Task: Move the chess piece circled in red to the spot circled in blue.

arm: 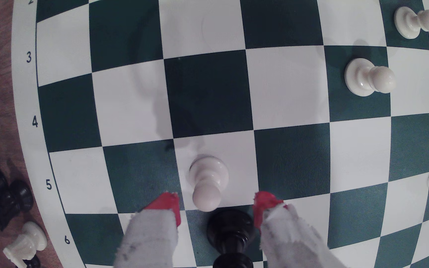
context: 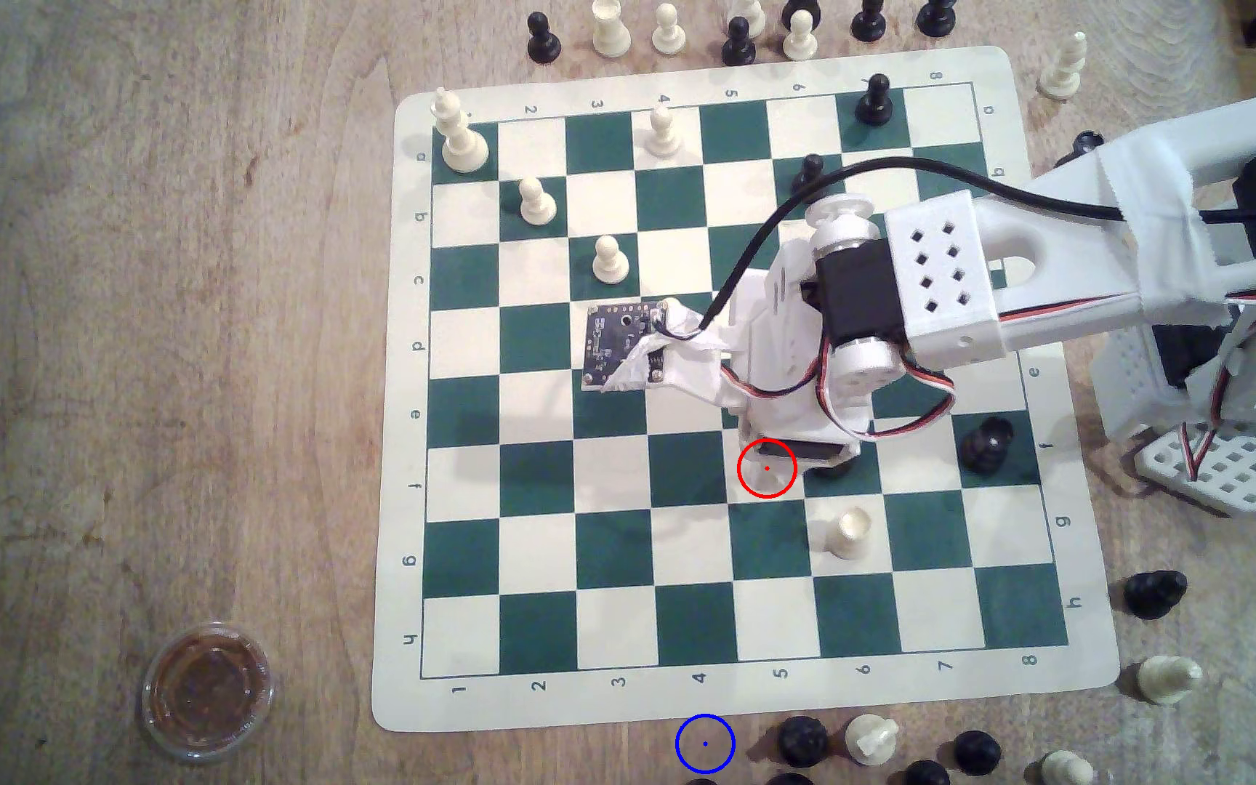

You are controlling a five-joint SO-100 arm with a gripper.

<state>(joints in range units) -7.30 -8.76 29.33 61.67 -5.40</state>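
Red-tipped claw [arm: 216,206] hangs wide open astride the white pawn [arm: 207,184], holding nothing, ready to close; the blue-ringed desk spot [context: 705,743] lies toward six o'clock.

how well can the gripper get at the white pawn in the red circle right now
Probably yes: the gripper is open, its red fingertips flanking the white pawn with gaps either side. The black piece just behind it sits between the fingers and might get bumped.

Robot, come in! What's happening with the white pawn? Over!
Gripper open, tips either side of the pawn, not gripping. Pawn upright on its square. Black piece right beside it, between the fingers. Blue ring free.
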